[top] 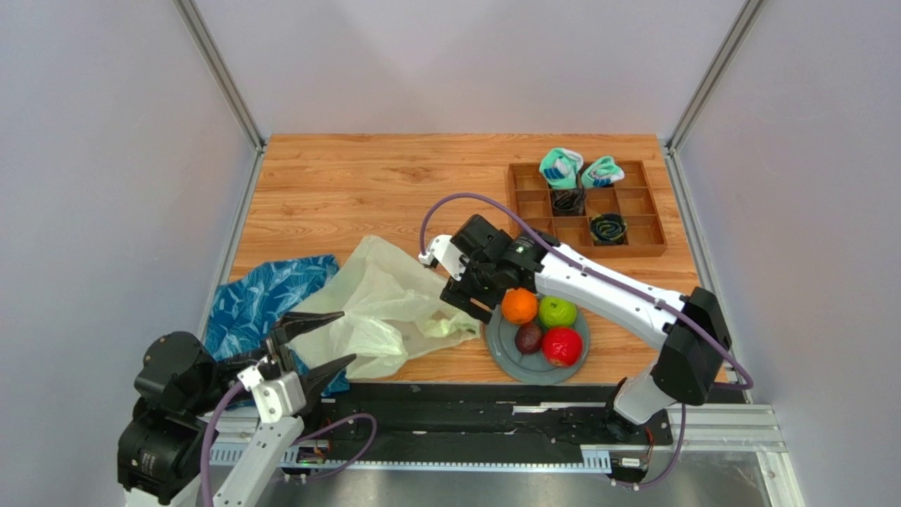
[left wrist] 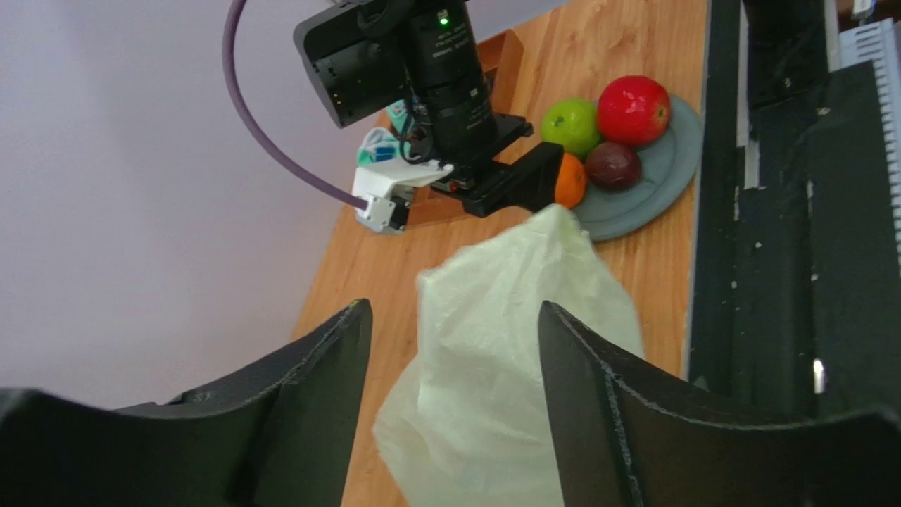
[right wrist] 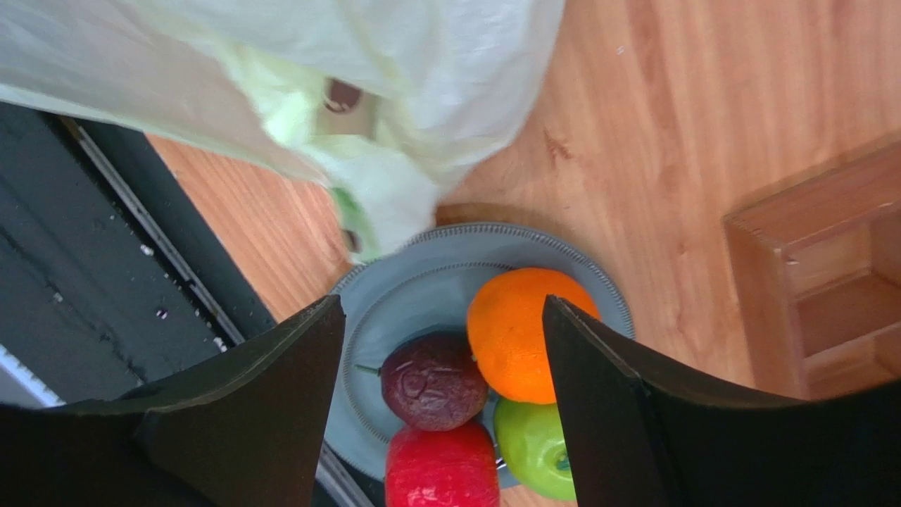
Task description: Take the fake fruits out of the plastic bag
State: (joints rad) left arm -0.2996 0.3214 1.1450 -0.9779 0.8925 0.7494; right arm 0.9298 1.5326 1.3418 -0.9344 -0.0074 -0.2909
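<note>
Item: plastic bag [top: 383, 304], pale yellow-green, lying crumpled on the wooden table [top: 349, 180] between the two arms, partly over a blue leaf-patterned bag [top: 259, 301]; its contents cannot be made out. Item: grey plate [top: 503, 360], just right of the bag, bearing four fake fruits: orange [top: 518, 305], green apple [top: 557, 312], red apple [top: 562, 346], dark brown-purple fruit [top: 529, 338]. Left gripper [top: 346, 338]: jaws spread, at the bag's near left edge, pinching nothing. Right gripper [top: 473, 303]: jaws spread and empty, poised over the plate beside the orange. Step in hand, by judgement: between a fruit set down and the next retrieval. Next move likely calls for one gripper to pin or lift the thin film while the other reaches into the mouth.
</note>
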